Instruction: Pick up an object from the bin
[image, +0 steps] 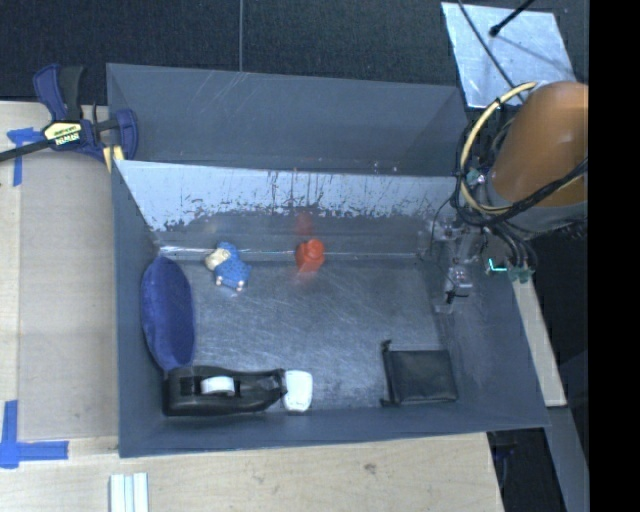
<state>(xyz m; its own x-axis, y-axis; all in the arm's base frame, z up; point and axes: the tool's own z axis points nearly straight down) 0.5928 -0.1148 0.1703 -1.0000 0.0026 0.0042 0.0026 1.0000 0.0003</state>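
Note:
My gripper (455, 290) hangs at the bin's right side, its fingers pointing down above the bin floor with nothing seen between them. Just below it, at the front right, lies a flat black square pad (420, 375). A small red piece (310, 254) rests by the back wall, well to the gripper's left.
A small blue and yellow toy (228, 266) sits left of the red piece. A dark blue oval object (167, 312) lies along the left wall. A black tape dispenser (223, 390) and a white block (298, 390) lie at the front left.

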